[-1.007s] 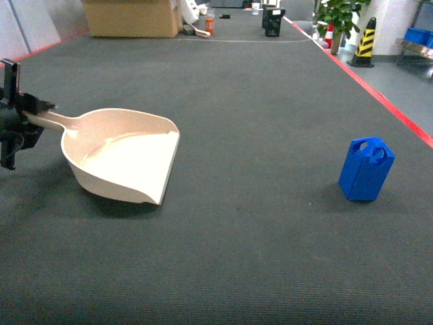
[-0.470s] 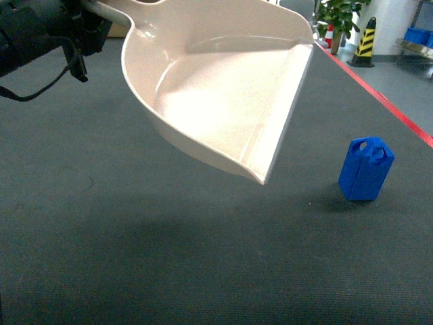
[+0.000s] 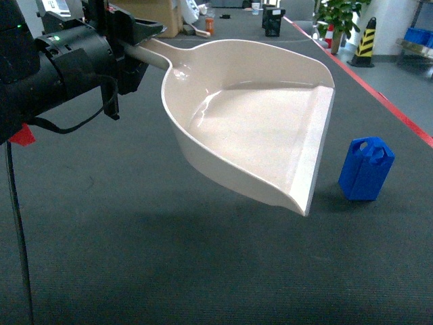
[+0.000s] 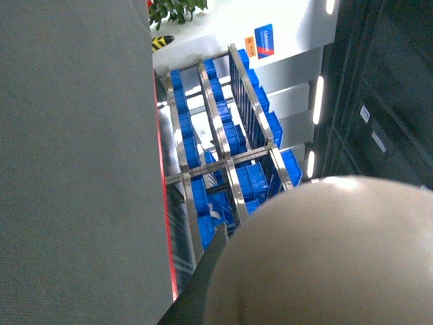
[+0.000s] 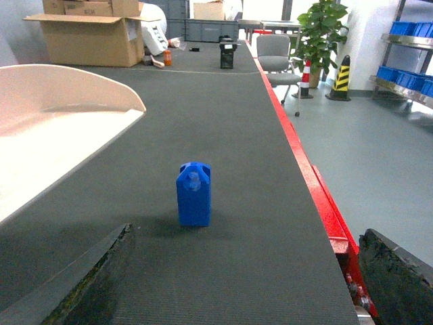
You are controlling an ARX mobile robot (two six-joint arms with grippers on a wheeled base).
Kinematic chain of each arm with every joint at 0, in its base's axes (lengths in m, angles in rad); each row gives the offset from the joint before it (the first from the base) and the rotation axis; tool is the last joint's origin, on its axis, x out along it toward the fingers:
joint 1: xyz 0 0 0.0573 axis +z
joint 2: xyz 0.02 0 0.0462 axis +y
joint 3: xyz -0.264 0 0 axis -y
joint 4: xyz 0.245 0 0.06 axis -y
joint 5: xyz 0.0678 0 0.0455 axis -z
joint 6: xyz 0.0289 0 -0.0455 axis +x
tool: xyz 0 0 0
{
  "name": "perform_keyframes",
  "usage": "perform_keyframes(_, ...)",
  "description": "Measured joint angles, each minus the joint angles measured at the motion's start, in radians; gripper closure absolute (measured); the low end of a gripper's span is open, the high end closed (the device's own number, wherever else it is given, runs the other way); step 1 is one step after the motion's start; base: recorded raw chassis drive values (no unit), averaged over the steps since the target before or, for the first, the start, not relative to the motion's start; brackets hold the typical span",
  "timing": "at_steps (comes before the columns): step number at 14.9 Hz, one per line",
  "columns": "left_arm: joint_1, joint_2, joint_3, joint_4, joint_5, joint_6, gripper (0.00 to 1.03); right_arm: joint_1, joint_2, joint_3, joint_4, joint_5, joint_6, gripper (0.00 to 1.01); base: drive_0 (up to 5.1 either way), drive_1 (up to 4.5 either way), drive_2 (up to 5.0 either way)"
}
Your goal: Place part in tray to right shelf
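One tray [image 3: 257, 135] aloft over dark mat [image 3: 203, 271], handle clamped in left gripper [image 3: 132, 47]. Part [image 3: 366, 169] upright on mat, just right of tray lip. Right gripper [image 5: 237, 284] spread wide, empty, facing part.

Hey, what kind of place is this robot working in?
Probably a warehouse or factory workshop. Steel racks hold rows of blue crates, a striped safety bollard stands by the aisle, and cardboard boxes sit at the far end of the long dark mat.
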Motion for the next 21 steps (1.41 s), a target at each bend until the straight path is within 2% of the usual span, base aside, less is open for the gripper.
perform_keyframes(2, -0.002, 0.003, -0.002, 0.025, -0.007, -0.031, 0.89, 0.000, 0.000, 0.000, 0.000, 0.000, 0.000, 0.03, 0.0, 0.00, 0.0)
perform_keyframes(4, -0.015, 0.005, -0.016, 0.071, -0.012, -0.090, 0.89, 0.000, 0.000, 0.000, 0.000, 0.000, 0.000, 0.03, 0.0, 0.00, 0.0)
perform_keyframes(8, -0.034, 0.006, -0.017, 0.070, -0.018, -0.119, 0.89, 0.000, 0.000, 0.000, 0.000, 0.000, 0.000, 0.03, 0.0, 0.00, 0.0)
perform_keyframes(11, -0.059, 0.015, -0.039, 0.077, -0.025, -0.169, 0.89, 0.000, 0.000, 0.000, 0.000, 0.000, 0.000, 0.03, 0.0, 0.00, 0.0)
perform_keyframes(12, -0.066, 0.015, -0.039, 0.034, -0.039, -0.189, 0.89, 0.000, 0.000, 0.000, 0.000, 0.000, 0.000, 0.03, 0.0, 0.00, 0.0)
perform_keyframes(15, -0.067, 0.023, -0.049, 0.024, -0.048, -0.209, 0.90, 0.000, 0.000, 0.000, -0.002, 0.000, 0.000, 0.03, 0.0, 0.00, 0.0)
perform_keyframes(16, -0.067, 0.023, -0.049, 0.024, -0.048, -0.211, 0.90, 0.016, 0.056, 0.040, -0.129, 0.055, -0.029, 0.03, 0.0, 0.00, 0.0)
perform_keyframes(17, -0.065, 0.023, -0.049, 0.021, -0.052, -0.211, 0.90, -0.006, 0.251, 0.078, -0.088, 0.051, -0.064, 0.03, 0.0, 0.00, 0.0)
perform_keyframes(18, -0.065, 0.023, -0.049, 0.027, -0.048, -0.212, 0.90, -0.040, 0.404, 0.101, 0.014, 0.021, -0.084, 0.03, 0.0, 0.00, 0.0)
perform_keyframes(19, -0.065, 0.023, -0.049, 0.021, -0.050, -0.212, 0.90, -0.061, 0.589, 0.132, 0.160, -0.015, -0.105, 0.03, 0.0, 0.00, 0.0)
perform_keyframes(21, -0.065, 0.023, -0.049, 0.026, -0.049, -0.212, 0.90, -0.066, 0.975, 0.237, 0.415, -0.081, -0.132, 0.03, 0.0, 0.00, 0.0)
